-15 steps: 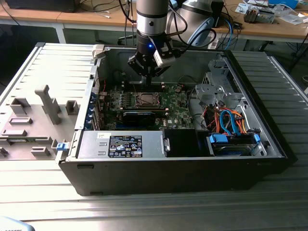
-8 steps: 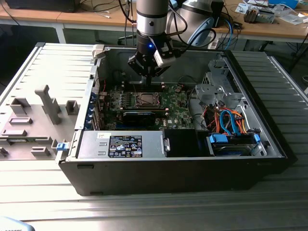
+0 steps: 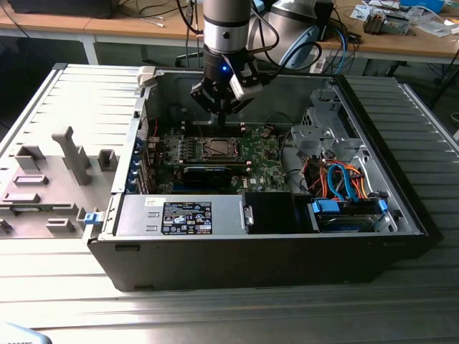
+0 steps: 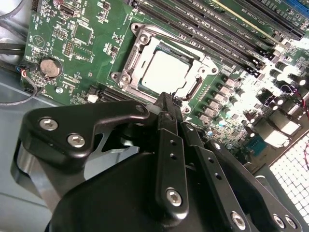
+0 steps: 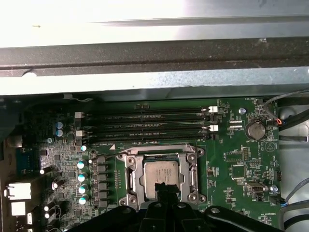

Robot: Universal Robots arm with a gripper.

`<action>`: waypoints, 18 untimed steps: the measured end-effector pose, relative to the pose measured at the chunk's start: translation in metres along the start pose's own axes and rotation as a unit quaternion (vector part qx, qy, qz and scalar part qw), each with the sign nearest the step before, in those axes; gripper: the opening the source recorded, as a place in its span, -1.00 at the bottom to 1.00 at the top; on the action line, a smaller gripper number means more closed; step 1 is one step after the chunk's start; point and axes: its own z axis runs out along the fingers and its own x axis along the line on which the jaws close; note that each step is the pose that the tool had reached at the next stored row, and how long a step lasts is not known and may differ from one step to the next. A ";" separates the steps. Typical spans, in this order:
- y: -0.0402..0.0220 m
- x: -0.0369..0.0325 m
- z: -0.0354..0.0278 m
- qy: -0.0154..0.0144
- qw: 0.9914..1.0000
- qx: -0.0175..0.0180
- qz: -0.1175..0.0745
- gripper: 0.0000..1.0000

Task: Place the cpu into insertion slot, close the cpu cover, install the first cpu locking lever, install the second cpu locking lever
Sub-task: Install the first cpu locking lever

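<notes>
my jaws are pinched together with nothing in them, gripper (image 4: 166, 104) tip hovering right at the socket edge. the cpu (image 5: 159, 175) sits flat in its slot, cpu cover (image 4: 200, 89) framing it, directly under me.

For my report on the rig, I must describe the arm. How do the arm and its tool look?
In the exterior view the arm is a grey cylinder with a black band and a small blue light. The tool is black. In the second wrist view its fingers are matte black bars joined by flat black links with silver screw heads.
</notes>
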 end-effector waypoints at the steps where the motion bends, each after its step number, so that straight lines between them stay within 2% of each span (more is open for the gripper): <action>1: 0.0000 0.0000 0.0000 0.000 1.000 0.000 -0.001 -0.79; 11: 0.0000 0.0000 0.0000 0.000 1.000 0.000 -0.003 -0.79; 18: -0.0002 0.0048 -0.0009 -0.001 1.000 0.000 -0.003 -0.79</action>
